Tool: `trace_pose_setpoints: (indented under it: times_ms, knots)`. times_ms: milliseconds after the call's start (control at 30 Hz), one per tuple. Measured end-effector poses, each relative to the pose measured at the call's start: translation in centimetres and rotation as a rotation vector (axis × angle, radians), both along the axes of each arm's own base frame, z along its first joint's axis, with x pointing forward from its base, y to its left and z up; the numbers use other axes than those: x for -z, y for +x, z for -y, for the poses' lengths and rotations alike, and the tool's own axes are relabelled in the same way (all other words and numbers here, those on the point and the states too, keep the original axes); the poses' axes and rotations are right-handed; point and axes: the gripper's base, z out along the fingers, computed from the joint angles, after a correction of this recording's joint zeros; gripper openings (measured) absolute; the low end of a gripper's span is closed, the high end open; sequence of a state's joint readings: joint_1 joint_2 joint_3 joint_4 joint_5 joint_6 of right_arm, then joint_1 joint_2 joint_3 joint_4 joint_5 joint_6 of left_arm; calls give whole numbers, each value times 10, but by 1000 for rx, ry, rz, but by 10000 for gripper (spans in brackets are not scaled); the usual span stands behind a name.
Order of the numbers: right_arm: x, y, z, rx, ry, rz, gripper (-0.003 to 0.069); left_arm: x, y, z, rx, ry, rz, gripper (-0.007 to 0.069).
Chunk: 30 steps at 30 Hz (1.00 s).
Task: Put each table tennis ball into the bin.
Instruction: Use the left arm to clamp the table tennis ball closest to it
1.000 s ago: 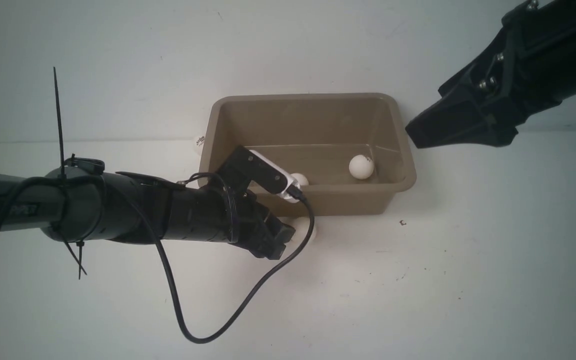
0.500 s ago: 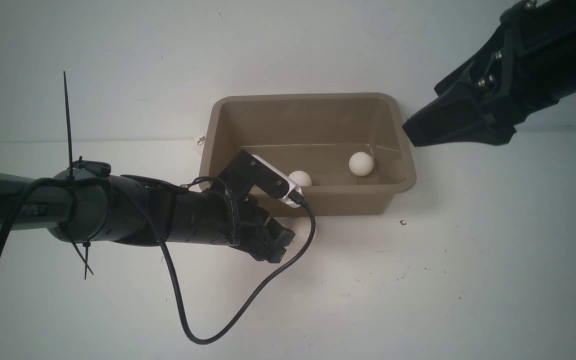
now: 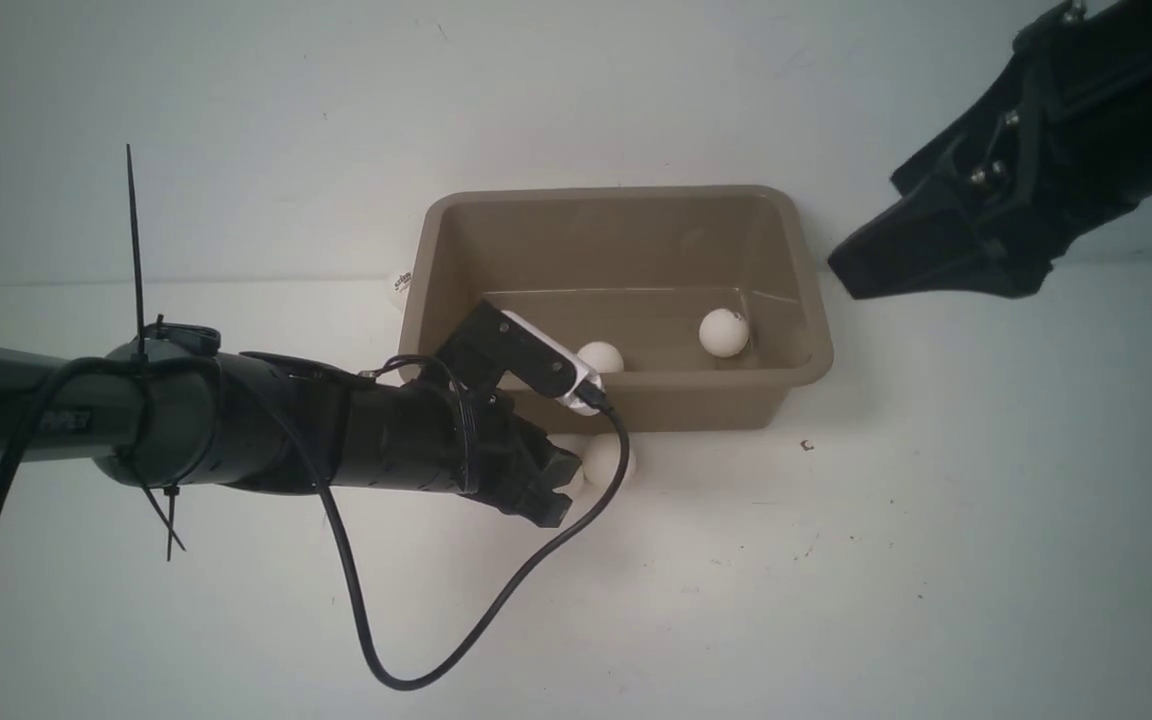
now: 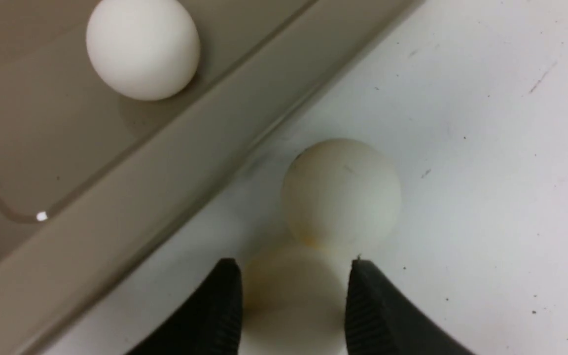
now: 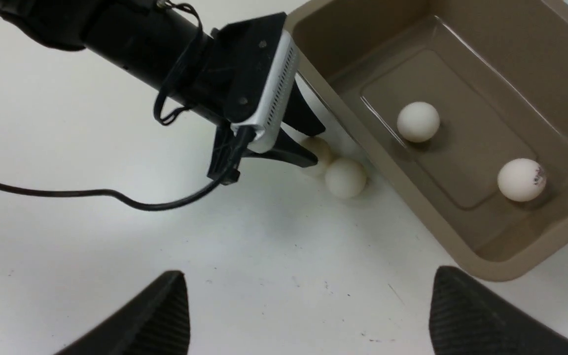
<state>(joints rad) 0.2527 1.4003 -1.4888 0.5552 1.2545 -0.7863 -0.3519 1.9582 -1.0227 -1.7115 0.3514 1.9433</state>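
My left gripper [image 4: 294,268] is shut on a white table tennis ball [image 4: 291,301] on the table, just outside the near wall of the taupe bin [image 3: 616,193]. A second ball [image 4: 341,192] touches the held one, beyond the fingertips. In the front view this loose ball [image 3: 610,460] shows beside the left gripper [image 3: 561,482]. Two balls [image 3: 600,356] [image 3: 723,332] lie inside the bin. Another ball [image 3: 398,285] peeks out behind the bin's left end. My right gripper [image 5: 308,315] hangs open and holds nothing, above the table to the right of the bin.
The left arm's black cable [image 3: 416,670] loops over the white table in front of the bin. A white wall rises right behind the bin. The right arm [image 3: 1016,190] reaches in from the upper right.
The left jaws have closed around the ball by the bin's near wall. The right gripper has drifted slightly to the right.
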Motion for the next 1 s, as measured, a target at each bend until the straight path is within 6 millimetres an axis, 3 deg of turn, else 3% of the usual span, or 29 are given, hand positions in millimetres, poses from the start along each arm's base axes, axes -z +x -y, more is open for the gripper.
trace_pose_setpoints:
  times_ms: [133, 300, 367, 500, 1000]
  knots:
    - [-4, -4, 3, 9, -18, 21, 590, 2, -3, 1, 15, -18, -35, 272]
    - [-5, -5, 4, 10, -24, 26, 590, 9, -9, 1, 40, 2, -87, 352]
    - [-5, -5, 4, 10, -24, 26, 589, 1, -10, 0, 39, -4, -79, 410]
    - [-5, -5, 4, 10, -23, 25, 589, -6, -10, 1, 39, -11, -65, 442]
    - [-5, -5, 4, 10, -23, 25, 589, -7, -13, 5, 90, -43, -75, 450]
